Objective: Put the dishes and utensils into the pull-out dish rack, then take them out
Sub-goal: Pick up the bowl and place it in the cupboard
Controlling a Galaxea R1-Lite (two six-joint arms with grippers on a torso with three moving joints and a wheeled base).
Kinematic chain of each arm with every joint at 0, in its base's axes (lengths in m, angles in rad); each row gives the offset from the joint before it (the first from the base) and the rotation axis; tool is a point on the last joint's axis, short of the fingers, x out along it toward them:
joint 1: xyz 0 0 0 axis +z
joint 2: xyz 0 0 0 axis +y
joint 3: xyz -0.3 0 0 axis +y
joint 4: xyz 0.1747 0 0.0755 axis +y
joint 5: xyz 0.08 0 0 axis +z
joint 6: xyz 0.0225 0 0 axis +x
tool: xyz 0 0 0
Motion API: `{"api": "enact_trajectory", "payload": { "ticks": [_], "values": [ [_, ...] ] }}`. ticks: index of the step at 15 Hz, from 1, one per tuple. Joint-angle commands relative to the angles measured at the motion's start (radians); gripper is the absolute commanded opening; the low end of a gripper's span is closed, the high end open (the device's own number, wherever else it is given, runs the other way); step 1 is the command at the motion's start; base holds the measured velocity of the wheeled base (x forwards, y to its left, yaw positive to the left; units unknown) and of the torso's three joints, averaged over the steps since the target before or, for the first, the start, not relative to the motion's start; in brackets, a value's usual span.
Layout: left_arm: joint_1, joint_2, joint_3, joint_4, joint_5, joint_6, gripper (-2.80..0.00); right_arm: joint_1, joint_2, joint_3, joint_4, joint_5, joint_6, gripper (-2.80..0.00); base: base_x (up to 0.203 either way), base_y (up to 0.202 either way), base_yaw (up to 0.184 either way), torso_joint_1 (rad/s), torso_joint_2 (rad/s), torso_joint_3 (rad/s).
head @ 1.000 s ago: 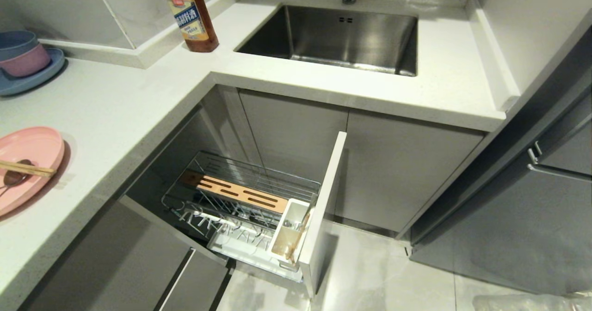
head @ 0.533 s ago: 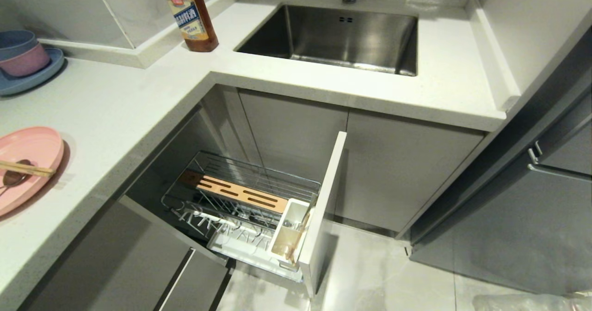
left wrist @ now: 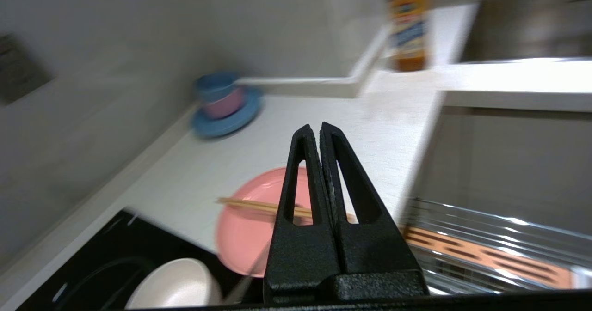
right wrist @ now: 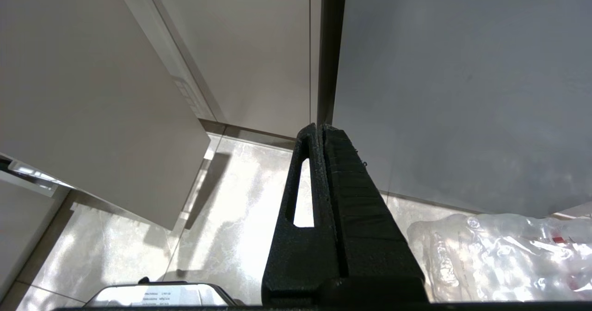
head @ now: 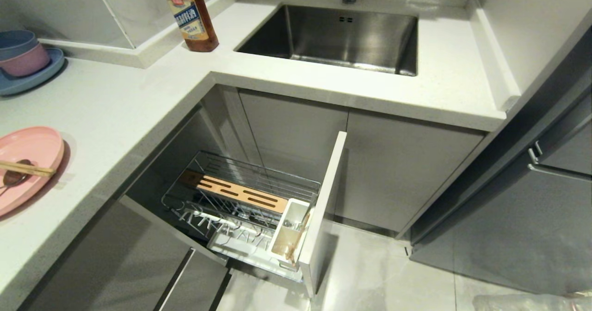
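Risk item: left gripper (left wrist: 319, 128), jaws pressed shut and empty, chopsticks (left wrist: 249, 205) loose across pink plate (left wrist: 249, 237) just beyond its tips; unopened descent could scatter them.

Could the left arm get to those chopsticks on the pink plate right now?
Probably yes. The left gripper, shut, points toward the chopsticks lying across the pink plate, with nothing between them. It would need to open first.

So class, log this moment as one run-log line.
left gripper: jaws shut, empty | light-wood chopsticks: on flat pink oval plate | chrome wire pull-out dish rack: open
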Motion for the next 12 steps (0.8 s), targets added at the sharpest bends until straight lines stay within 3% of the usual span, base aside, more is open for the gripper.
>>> {"api": "enact_trajectory", "payload": {
  "ticks": [1, 3, 5, 9, 12],
  "values": [
    [-0.005, 0.201, -0.087, -0.002, 0.117, 0.001, -2.80, 0.000, 0.000, 0.003, 0.000, 0.000, 0.000, -2.80, 0.000, 0.000, 0.000, 0.000, 0.00, 0.000],
    [0.014, 0.296, -0.137, -0.006, 0.252, -0.042, -2.80, 0.000, 0.000, 0.003, 0.000, 0.000, 0.000, -2.80, 0.000, 0.000, 0.000, 0.000, 0.00, 0.000],
    [0.153, 0.373, -0.209, 0.051, 0.264, -0.140, -2.80, 0.000, 0.000, 0.003, 0.000, 0.000, 0.000, -2.80, 0.000, 0.000, 0.000, 0.000, 0.00, 0.000],
    [0.442, 0.560, -0.503, 0.498, 0.124, -0.419, -2.80, 0.000, 0.000, 0.003, 0.000, 0.000, 0.000, -2.80, 0.000, 0.000, 0.000, 0.000, 0.00, 0.000],
    [0.624, 0.662, -0.550, 0.619, 0.048, -0.516, -2.80, 0.000, 0.000, 0.003, 0.000, 0.000, 0.000, -2.80, 0.000, 0.000, 0.000, 0.000, 0.00, 0.000]
  ]
}}
